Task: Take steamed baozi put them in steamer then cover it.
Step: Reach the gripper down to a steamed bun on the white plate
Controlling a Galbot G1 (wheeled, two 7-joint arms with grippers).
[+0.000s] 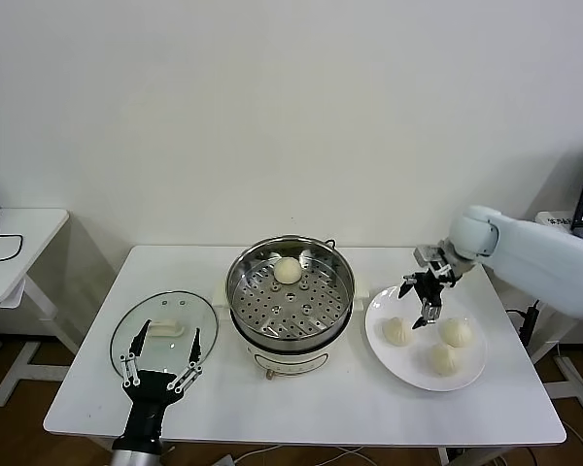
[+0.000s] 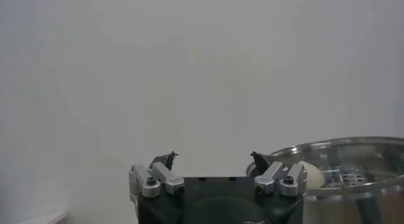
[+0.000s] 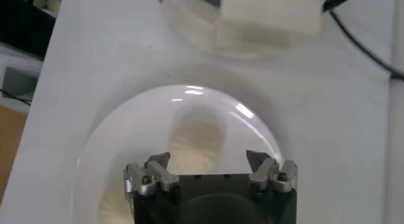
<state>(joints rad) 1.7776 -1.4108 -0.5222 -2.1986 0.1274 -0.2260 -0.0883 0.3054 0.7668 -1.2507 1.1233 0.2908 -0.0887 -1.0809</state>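
We're hovering R gripper (image 1: 426, 303), jaws released, over 3 cream-white pleated baozi (image 1: 397, 331) on white round plate (image 1: 408, 366); 1 sitting in shiny steel steamer (image 1: 290, 288); L gripper (image 1: 162, 357) idling w/ jaws released by glass lid (image 1: 163, 326) on white counter (image 1: 350, 403)

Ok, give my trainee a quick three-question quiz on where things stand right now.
1. How many baozi lie in the steamer, and how many on the plate?
2. True or false: the glass lid already covers the steamer.
3. Which end effector is over the plate? A) left B) right C) neither

Key
1. One baozi sits on the perforated tray, toward the back; three baozi remain on the plate.
2. False: the lid lies flat on the table to the steamer's left, under the open, empty left end effector.
3. B: the right end effector, open and empty, is above the plate near the closest-to-steamer baozi.
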